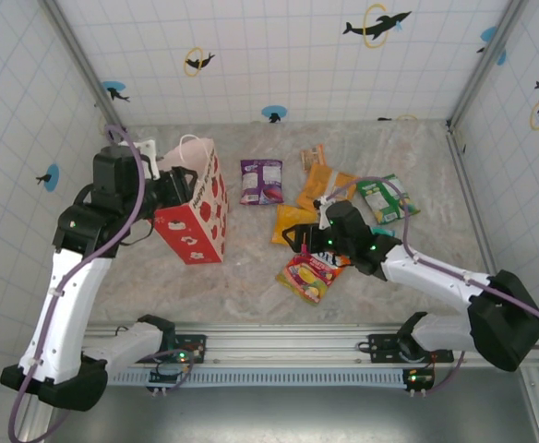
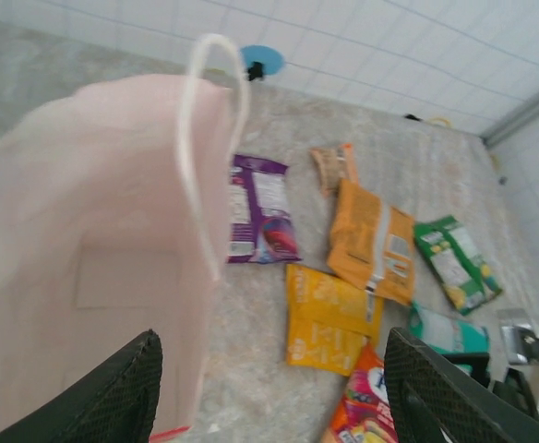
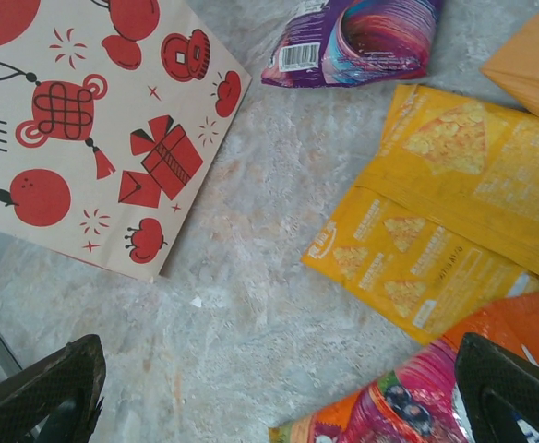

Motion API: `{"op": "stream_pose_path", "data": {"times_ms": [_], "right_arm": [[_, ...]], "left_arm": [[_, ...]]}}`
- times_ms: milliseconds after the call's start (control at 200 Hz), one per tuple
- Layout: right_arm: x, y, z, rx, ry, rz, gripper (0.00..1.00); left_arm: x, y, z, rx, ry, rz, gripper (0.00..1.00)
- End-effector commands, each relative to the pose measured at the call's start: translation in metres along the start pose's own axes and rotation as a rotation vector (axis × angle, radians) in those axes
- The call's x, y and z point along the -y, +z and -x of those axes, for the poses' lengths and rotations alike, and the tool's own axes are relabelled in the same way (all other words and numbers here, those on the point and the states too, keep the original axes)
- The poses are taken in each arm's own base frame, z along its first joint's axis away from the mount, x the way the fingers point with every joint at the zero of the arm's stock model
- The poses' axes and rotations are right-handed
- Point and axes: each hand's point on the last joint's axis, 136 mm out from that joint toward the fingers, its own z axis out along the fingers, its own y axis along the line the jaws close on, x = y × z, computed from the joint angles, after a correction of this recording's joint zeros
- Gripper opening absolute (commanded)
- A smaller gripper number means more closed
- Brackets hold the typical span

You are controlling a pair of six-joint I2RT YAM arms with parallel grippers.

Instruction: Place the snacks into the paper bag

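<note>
Along the near edge of the pale stone-patterned table (image 1: 251,297) runs a bare strip, good room for an arm to swing. Just beyond it lies the red-and-yellow foil packet (image 1: 308,275), flat. The right gripper (image 3: 277,355) hovers over its far-left corner and the near edge of the yellow-orange flat packet (image 3: 417,231), with its fingers spread wide and nothing between them.

To the left, toward the table's left edge, the tall paper bag with a red printed side and white top (image 1: 196,217) stands leaning. The left gripper (image 2: 274,351) is at its upper part, fingers apart. The bag's white wall sits close to one finger, but I cannot tell whether they touch.

Farther back lie:
- the teal packet (image 2: 445,330), beside the right arm
- the second orange packet (image 1: 327,186)
- the green packet (image 1: 387,198), nearest the right edge
- the purple packet (image 1: 261,180)
- the small thin orange bar (image 1: 313,155), closest to the far edge

Every snack I can see is on the table, so I judge this to be the reach for a first pick. The next move probably calls for lowering onto a near packet and pinching a raised edge or crimp, since flat foil offers little to grip. The packet then goes left across the bare gap to the bag's mouth. The overlapping near packets may shift together.
</note>
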Motion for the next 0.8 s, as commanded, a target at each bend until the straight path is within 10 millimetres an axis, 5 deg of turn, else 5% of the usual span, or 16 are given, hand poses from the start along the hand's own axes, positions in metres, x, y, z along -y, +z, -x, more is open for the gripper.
{"op": "stream_pose_path", "data": {"times_ms": [0, 280, 796], "right_arm": [[-0.014, 0.003, 0.010, 0.001, -0.021, 0.028, 1.00], [-0.018, 0.009, 0.007, -0.028, -0.024, 0.041, 1.00], [-0.018, 0.005, 0.005, -0.035, -0.038, 0.035, 1.00]], "left_arm": [[-0.026, -0.022, 0.004, 0.027, -0.067, 0.156, 0.64], [-0.067, -0.036, -0.018, 0.009, -0.142, 0.366, 0.65], [-0.127, -0.010, -0.033, -0.053, -0.238, 0.513, 0.70]]}}
